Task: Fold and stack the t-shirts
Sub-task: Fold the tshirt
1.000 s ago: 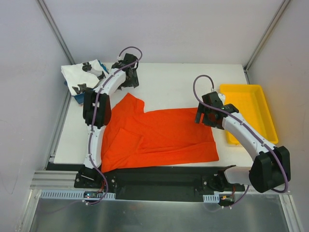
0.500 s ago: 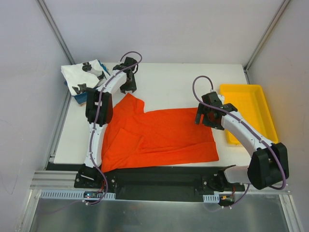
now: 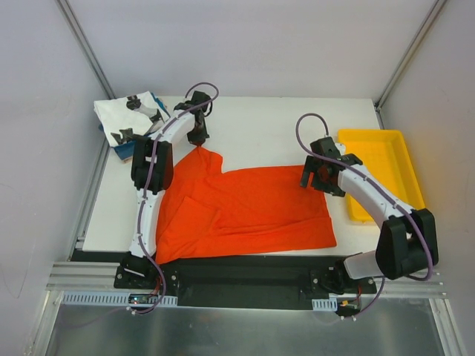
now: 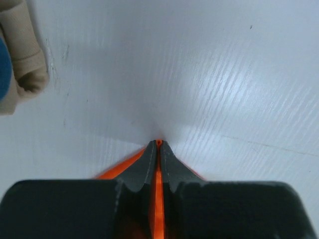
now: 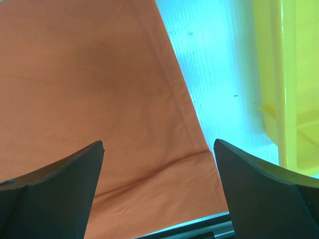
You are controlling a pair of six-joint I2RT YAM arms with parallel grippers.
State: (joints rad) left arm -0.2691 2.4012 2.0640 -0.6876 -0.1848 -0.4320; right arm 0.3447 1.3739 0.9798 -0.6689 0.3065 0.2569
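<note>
Pinching the far left corner of the orange-red tee [image 3: 252, 208], the left gripper [image 4: 158, 146] is clamped tight on the cloth. The right gripper [image 3: 320, 176] hangs with its jaws wide apart over the tee's right edge, near the yellow tray [image 3: 382, 170]. Tee's spread out across the surface [image 3: 267, 126], and the white tee [image 3: 119, 117] sits folded at the far left corner.

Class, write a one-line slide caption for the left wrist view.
Left end effector shut on a corner of the orange tee, white table beyond.
</note>
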